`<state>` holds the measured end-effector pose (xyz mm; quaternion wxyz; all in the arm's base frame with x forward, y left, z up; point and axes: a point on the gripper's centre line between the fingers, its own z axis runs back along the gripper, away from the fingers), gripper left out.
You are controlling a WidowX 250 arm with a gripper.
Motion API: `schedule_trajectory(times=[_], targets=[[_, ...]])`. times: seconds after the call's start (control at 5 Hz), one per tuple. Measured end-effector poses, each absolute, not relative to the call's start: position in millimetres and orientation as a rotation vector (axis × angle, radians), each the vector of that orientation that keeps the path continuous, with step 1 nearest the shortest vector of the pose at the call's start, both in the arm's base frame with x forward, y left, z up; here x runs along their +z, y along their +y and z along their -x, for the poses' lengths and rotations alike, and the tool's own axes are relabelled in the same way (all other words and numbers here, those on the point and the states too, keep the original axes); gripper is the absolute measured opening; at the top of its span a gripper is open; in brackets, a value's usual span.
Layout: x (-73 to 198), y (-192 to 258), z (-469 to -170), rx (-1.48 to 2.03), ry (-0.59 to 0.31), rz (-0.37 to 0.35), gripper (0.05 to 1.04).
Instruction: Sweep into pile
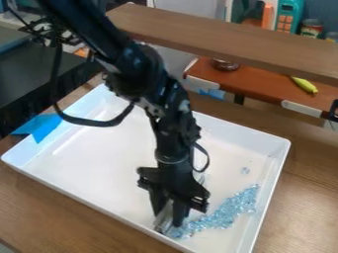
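Note:
The black gripper [170,210] hangs down into the white tray [99,148], low and right of the tray's middle, close to its near wall. A pale grey, partly see-through tool [163,217] is held between its fingers, its lower end at the tray floor; the gripper hides much of it. Light blue glittery bits [228,210] form a slanting band from beside the tool's lower end up toward the right wall. A small separate clump [245,170] lies above that band.
Blue tape [41,127] is stuck at the tray's left edge. A wooden shelf [224,39] crosses behind the tray, with an orange-brown surface [257,84] beneath it bearing a yellow banana-like toy [304,85]. Tray walls surround the gripper.

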<state>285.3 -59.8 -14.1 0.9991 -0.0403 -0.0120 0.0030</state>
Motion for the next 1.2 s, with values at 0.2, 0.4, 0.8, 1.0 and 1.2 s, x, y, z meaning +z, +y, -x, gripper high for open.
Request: schedule_trajectory(times=[0.2, 0.4, 0.8, 1.0, 1.2], targets=[[-12, -77, -285, -0.009, -0.022, 0.097, 0.383], [-8, -72, -286, 0.001, -0.024, 0.106, 0.383], [35, -1, -302, 0.089, -0.111, 0.119, 0.383], [53, 45, -313, 0.093, -0.146, 0.135, 0.383], [49, 98, -320, 0.092, -0.139, 0.147, 0.383]])
